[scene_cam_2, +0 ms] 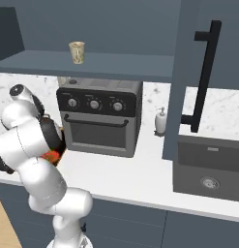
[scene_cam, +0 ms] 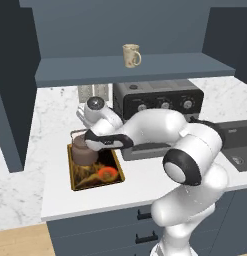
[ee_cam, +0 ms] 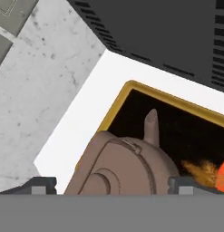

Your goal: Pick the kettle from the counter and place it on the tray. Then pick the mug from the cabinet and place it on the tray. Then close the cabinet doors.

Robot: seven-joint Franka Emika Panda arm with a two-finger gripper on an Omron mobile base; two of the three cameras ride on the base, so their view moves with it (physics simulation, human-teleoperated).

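Now the kettle (scene_cam: 85, 151) sits over the tray's (scene_cam: 95, 183) far end on the bench (scene_cam: 25, 195), fingers (ee_cam: 41, 186) flanking its body, open after letting go, so backing away comes next, then the shelf mug (scene_cam: 131, 55).

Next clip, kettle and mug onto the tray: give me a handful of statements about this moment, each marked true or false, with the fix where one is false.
1. The kettle is over the tray, at its far end. True.
2. The mug is on the tray. False: it stands on the cabinet shelf.
3. The gripper is at the kettle, a fingertip on either side of it in the hand view. True.
4. The cabinet doors are shut. False: they stand open, leaving the shelf exposed.
5. The tray lies right of the toaster oven in the left base view. False: it lies to its left.
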